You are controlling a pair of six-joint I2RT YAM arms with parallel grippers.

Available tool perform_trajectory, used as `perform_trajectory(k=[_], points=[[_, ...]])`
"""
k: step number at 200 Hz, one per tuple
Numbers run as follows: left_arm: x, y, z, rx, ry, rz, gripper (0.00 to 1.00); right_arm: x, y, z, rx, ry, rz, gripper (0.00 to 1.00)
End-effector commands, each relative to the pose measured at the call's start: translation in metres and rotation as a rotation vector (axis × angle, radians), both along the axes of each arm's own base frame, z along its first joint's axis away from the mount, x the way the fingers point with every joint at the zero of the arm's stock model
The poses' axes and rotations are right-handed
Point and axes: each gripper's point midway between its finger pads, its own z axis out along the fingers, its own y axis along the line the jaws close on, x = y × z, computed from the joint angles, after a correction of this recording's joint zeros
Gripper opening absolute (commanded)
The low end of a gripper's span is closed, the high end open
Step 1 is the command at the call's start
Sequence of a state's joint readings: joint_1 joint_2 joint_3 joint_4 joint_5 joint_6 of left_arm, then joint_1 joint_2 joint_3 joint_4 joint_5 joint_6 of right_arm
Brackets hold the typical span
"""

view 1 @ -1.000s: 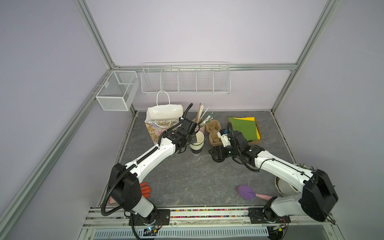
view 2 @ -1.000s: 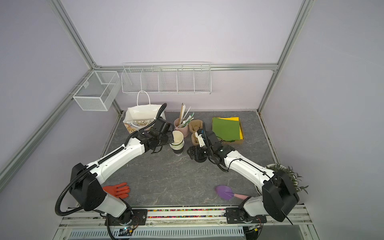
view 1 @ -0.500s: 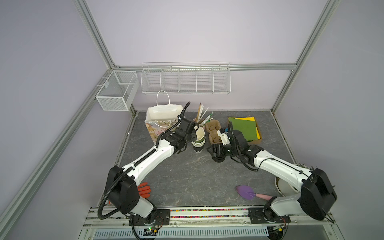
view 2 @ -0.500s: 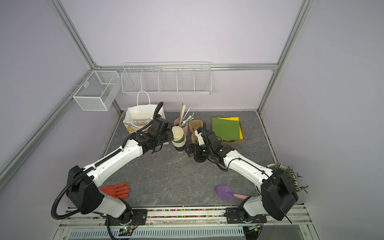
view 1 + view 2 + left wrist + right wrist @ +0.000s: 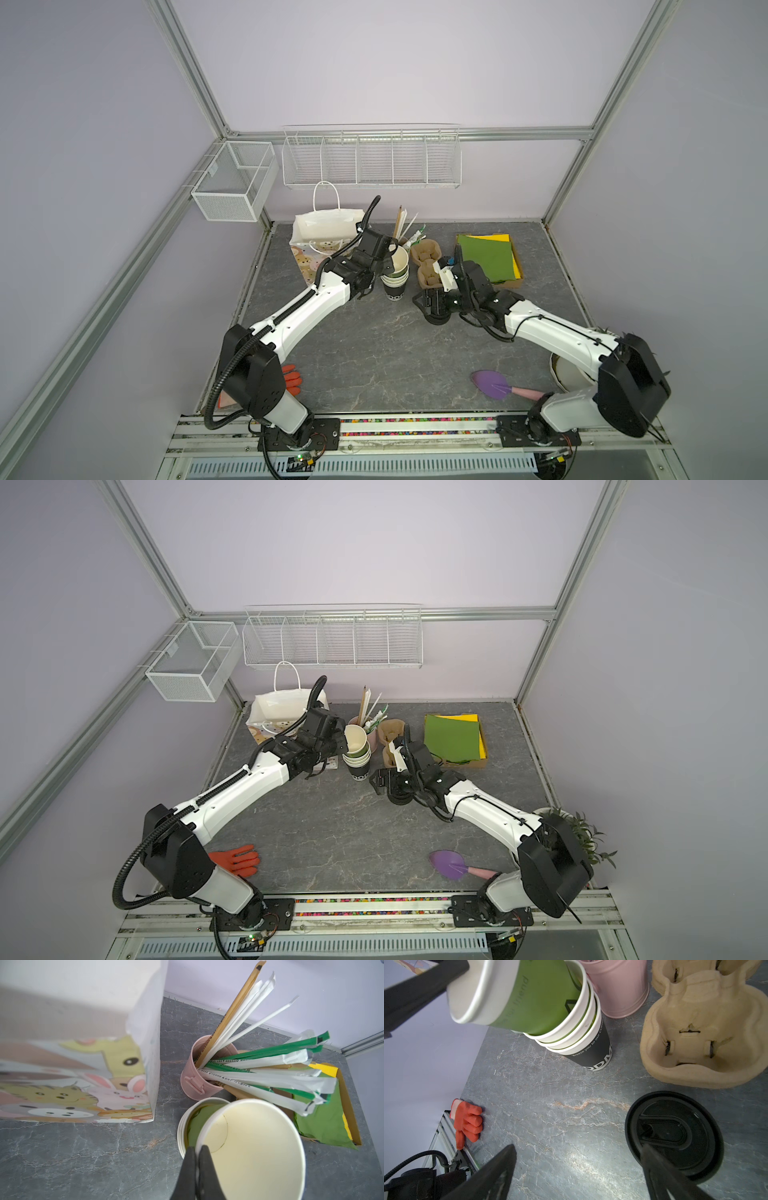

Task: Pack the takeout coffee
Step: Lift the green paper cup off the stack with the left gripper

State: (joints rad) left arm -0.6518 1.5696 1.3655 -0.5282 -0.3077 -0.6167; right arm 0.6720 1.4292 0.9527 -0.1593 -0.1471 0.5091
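Left gripper (image 5: 198, 1148) pinches the green cup (image 5: 533, 995) by its rim; right gripper (image 5: 577, 1146) hangs spread wide and empty above the black lid (image 5: 675, 1132).

The cup is tapered dark-green paper with a white rolled rim, a cream inside and faint lettering. It leans toward the left arm, its base sunk in the stack (image 5: 591, 1051) of three nested cups beside the pink cup of straws (image 5: 195, 1082). The round lid lies flat on the table (image 5: 374, 353), apart from the stack. Counted: four paper cups, one lid, one paper bag (image 5: 324, 224), one orange glove (image 5: 237, 860), one purple scoop (image 5: 446, 862).
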Motion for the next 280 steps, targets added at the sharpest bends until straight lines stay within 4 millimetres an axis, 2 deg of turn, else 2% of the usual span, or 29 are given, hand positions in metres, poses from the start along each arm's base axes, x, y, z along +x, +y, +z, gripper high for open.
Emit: perform_trajectory(k=[1, 71, 190, 226, 258, 280], points=[[0.014, 0.004, 0.013, 0.007, -0.045, 0.026, 0.0, 0.0, -0.001, -0.013, -0.023, 0.012, -0.016, 0.96], [0.022, 0.009, 0.016, -0.004, -0.063, 0.042, 0.0, 0.002, -0.007, -0.019, -0.057, 0.005, -0.036, 0.97], [0.014, 0.007, 0.059, -0.04, -0.148, 0.016, 0.0, 0.0, -0.007, -0.016, -0.049, -0.01, -0.025, 0.96], [0.009, 0.008, 0.066, -0.039, -0.164, 0.01, 0.0, -0.001, -0.006, -0.015, -0.046, -0.012, -0.02, 0.96], [0.003, 0.012, 0.082, -0.055, -0.19, 0.01, 0.0, -0.002, -0.006, -0.013, -0.044, -0.017, -0.016, 0.96], [-0.009, 0.017, 0.106, -0.079, -0.231, 0.0, 0.0, -0.002, -0.009, -0.009, -0.052, -0.029, -0.018, 0.96]])
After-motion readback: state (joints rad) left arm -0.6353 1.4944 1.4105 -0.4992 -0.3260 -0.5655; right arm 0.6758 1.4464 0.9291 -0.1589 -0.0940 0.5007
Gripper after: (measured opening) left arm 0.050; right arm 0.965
